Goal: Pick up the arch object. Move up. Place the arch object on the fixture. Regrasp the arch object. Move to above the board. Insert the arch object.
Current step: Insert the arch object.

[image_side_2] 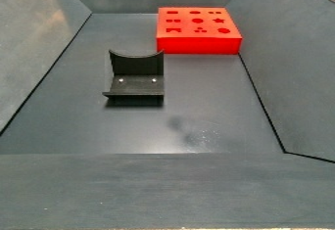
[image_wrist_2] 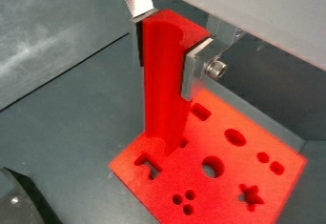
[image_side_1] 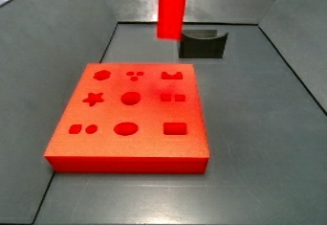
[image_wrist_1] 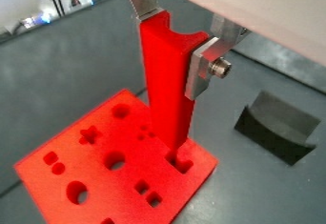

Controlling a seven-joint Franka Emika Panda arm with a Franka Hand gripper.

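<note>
Grey floor: fixture [image_side_2: 135, 77] apart from board [image_side_1: 132, 114]; gripper [image_wrist_1: 174, 39] pinching arch object [image_wrist_1: 167, 85] above.

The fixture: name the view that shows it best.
A side view: the fixture shows whole, scooped notch facing the camera. The other side view shows it smaller, behind the arch object. The second wrist view crops it. The gripper holds the arch object above the board.
</note>
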